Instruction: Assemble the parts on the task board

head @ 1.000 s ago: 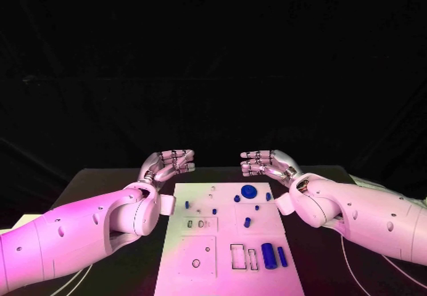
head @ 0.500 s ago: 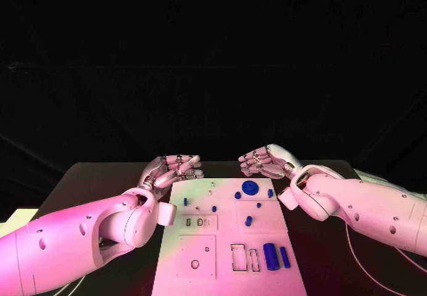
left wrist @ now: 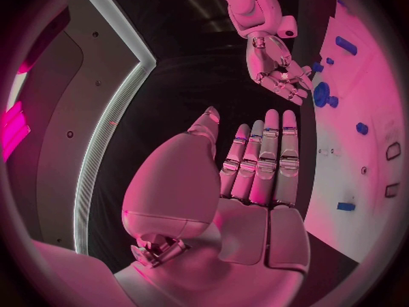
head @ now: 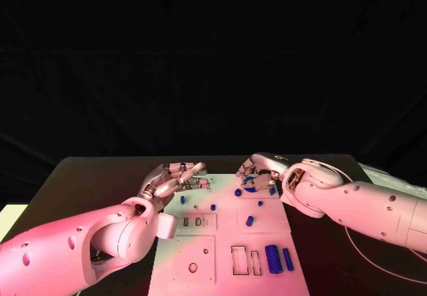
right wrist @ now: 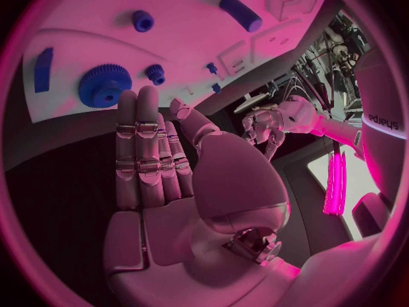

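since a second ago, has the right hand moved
Yes. The right hand has come down toward the blue gear at the far end of the white board, and now hovers over it.

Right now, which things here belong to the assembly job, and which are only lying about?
For the job:
- task board
- blue gear
- blue cylinder
- small blue pegs
- left hand, right hand, both empty

Lying about:
- white cable on the black table

A: Any legible text?
B: One mark, right wrist view: "adeya"-like lettering on a white arm [right wrist: 384, 126] at 3 o'clock. Reading uncertain.
A: On the board?
B: Nothing readable.
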Action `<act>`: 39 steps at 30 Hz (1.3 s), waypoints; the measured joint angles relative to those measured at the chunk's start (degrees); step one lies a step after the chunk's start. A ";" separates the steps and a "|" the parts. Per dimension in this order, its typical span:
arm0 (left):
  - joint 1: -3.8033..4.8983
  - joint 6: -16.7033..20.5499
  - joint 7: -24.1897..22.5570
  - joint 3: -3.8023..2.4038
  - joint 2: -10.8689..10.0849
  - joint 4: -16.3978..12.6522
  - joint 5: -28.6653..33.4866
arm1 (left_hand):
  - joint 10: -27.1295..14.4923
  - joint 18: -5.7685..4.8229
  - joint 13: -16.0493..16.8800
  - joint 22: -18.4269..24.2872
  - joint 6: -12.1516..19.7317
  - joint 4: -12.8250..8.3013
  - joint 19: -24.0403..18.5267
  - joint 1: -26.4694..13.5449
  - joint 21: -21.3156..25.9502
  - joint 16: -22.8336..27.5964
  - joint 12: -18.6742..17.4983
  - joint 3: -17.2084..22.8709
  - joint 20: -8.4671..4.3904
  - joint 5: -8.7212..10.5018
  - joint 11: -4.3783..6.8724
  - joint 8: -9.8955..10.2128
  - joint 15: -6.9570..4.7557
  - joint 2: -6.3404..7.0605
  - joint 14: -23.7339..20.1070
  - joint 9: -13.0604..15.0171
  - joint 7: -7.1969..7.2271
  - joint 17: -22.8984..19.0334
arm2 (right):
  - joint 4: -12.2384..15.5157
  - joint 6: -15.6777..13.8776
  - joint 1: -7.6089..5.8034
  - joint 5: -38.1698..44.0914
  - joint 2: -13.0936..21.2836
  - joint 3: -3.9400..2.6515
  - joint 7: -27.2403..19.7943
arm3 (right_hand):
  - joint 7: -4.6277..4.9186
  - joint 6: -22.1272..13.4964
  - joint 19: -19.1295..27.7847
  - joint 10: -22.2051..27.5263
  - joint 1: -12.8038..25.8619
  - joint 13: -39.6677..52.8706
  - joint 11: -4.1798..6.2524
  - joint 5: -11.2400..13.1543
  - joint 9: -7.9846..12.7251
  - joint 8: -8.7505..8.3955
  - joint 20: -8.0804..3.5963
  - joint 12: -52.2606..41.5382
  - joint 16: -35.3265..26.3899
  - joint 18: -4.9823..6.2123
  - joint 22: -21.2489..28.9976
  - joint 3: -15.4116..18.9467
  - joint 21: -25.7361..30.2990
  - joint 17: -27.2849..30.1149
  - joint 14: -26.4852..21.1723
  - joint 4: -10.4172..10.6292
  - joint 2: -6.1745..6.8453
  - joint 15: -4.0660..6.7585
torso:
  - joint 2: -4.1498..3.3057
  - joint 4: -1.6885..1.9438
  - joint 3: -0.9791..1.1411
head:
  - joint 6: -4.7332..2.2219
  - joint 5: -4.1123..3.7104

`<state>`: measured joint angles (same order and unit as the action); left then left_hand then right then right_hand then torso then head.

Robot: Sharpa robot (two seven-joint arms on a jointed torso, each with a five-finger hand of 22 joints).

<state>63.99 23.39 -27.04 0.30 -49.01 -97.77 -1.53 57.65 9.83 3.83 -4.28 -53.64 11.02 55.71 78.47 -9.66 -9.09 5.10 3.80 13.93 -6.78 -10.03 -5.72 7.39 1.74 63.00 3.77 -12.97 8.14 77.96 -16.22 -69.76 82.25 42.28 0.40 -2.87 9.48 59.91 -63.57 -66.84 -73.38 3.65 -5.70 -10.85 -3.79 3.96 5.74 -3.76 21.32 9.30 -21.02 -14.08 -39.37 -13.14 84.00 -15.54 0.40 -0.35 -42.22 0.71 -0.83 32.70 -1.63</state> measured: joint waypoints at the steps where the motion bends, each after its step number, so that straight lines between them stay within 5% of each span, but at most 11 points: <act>1: 0.00 -0.03 0.02 0.00 -0.09 -0.28 0.04 | 0.00 0.00 0.00 0.05 0.00 -0.14 0.10 0.00 0.00 0.17 0.00 -0.14 0.09 0.00 0.00 0.00 0.00 0.00 0.00 0.00 0.00 0.00 | 0.15 0.32 -0.04 1.51 -0.03 0.00 0.66 | -0.13 0.13 0.00 0.00 0.01 0.00 0.00 0.00 0.00 0.00 0.00 0.00 1.82 0.00 -0.57 -0.11 -0.94 -1.13 -0.08 0.11 0.01 0.08 | -0.31 0.05 -0.03 | -0.07 -0.03; 9: -0.02 -0.15 0.18 -0.08 -0.67 -1.92 0.25 | -0.05 0.00 0.00 0.05 0.00 -0.14 0.30 -0.23 0.00 0.26 0.00 -0.14 -0.10 0.00 -0.05 0.11 0.00 -0.23 0.00 0.00 0.00 -0.01 | 1.41 2.98 -0.57 10.44 -0.26 -0.14 4.39 | -0.32 0.32 -0.39 0.43 0.98 -0.01 0.44 0.25 0.01 0.00 -0.39 0.00 16.05 0.00 -4.92 -1.41 -8.23 -9.88 0.12 1.41 0.98 0.28 | -1.98 0.38 -0.20 | -0.15 -0.17; 12: -0.02 -0.16 0.23 -0.13 -0.73 -2.07 0.29 | -0.21 -0.01 0.00 0.06 0.00 -0.14 0.30 -0.23 0.21 0.26 0.00 -0.14 -0.10 0.00 -0.21 0.24 0.00 -0.23 0.00 0.01 0.00 0.06 | 1.77 3.82 -0.77 11.94 -0.30 -0.18 5.05 | -0.32 0.32 -0.20 0.44 1.10 -0.01 0.44 0.25 0.01 0.00 -0.20 0.00 20.90 0.88 -6.23 -2.20 -10.37 -14.17 0.12 1.61 1.10 0.28 | -2.40 0.48 -0.27 | -0.19 -0.26; 19: -0.01 -0.18 0.44 -0.15 -0.79 -2.20 0.36 | -0.21 0.00 0.00 0.11 0.22 -0.30 0.30 -0.23 0.21 0.49 -0.24 -0.30 -0.10 0.00 -0.21 0.24 0.00 -0.23 0.00 0.01 -0.21 0.05 | 2.69 5.83 -1.00 14.05 -0.27 -0.21 6.05 | -0.71 0.70 0.56 0.44 1.28 -0.01 0.43 0.24 0.01 0.00 -0.08 0.00 32.34 0.88 -8.79 -3.36 -14.27 -25.67 0.13 2.36 1.28 0.28 | -3.08 0.69 -0.36 | -0.09 -0.40; 33: 0.00 -0.17 0.90 -0.17 -0.88 -2.20 0.41 | -0.21 -0.01 -0.01 0.11 0.22 -0.30 0.50 -0.23 0.21 0.49 -0.24 -0.30 0.10 0.00 -0.21 0.47 0.00 -0.23 0.00 0.01 -0.21 0.11 | 2.93 8.56 -1.25 15.56 -0.60 -0.28 6.70 | -1.27 3.51 -0.98 -1.52 1.97 0.06 1.15 0.24 -0.27 0.02 -0.29 0.00 40.99 0.89 -16.63 -5.26 -20.79 -34.77 -0.08 3.96 0.59 0.48 | -3.62 0.93 -0.37 | -0.03 -0.66; 39: 0.00 -0.16 1.08 -0.18 -0.90 -2.20 0.43 | -0.42 -0.01 -0.01 0.17 0.22 -0.30 0.50 -0.23 0.36 0.49 -0.24 -0.30 0.10 0.00 -0.41 0.47 0.00 -0.23 0.00 -0.02 -0.21 0.11 | 2.85 8.63 -1.35 15.76 -0.91 -0.35 6.75 | -1.94 5.42 -1.82 -3.48 1.82 0.20 1.86 2.68 -0.48 0.61 -0.60 -0.10 43.68 0.88 -19.43 -6.74 -23.17 -37.49 -0.07 5.13 -0.35 0.89 | -3.77 1.03 -0.38 | -0.06 -0.73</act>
<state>63.99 23.23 -25.95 0.13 -49.91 -99.96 -1.11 57.23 9.82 3.82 -4.11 -53.43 10.72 56.21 78.24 -9.30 -8.60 4.86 3.50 14.03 -6.78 -10.43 -5.25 7.39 1.51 62.99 3.75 -13.18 8.25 80.80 -7.59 -71.11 98.01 41.37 0.05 3.88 7.54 65.33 -65.39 -70.32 -71.56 3.84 -3.84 -8.17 -4.27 4.57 5.13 -3.87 65.00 10.18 -40.45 -20.82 -62.54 -50.63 83.92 -10.41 0.05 0.54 -45.99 1.74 -1.21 32.63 -2.36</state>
